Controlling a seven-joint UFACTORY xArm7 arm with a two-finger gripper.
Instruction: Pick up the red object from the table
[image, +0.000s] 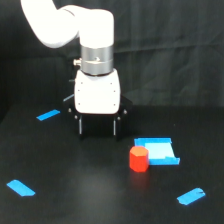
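The red object (139, 159) is a small stubby red-orange cylinder standing upright on the black table (75, 190), right against the left edge of a bright blue tray-like piece (159, 151). My gripper (97, 134) hangs from the white arm, up and to the exterior view's left of the red object and apart from it. Its two dark fingers (80, 126) point down, spread apart with nothing between them. The fingertips are hard to make out against the black surface.
Three blue tape strips lie on the table: one at the exterior view's left behind the gripper (48, 115), one at the front left (21, 188), one at the front right (191, 196). A black curtain (170, 50) closes the back.
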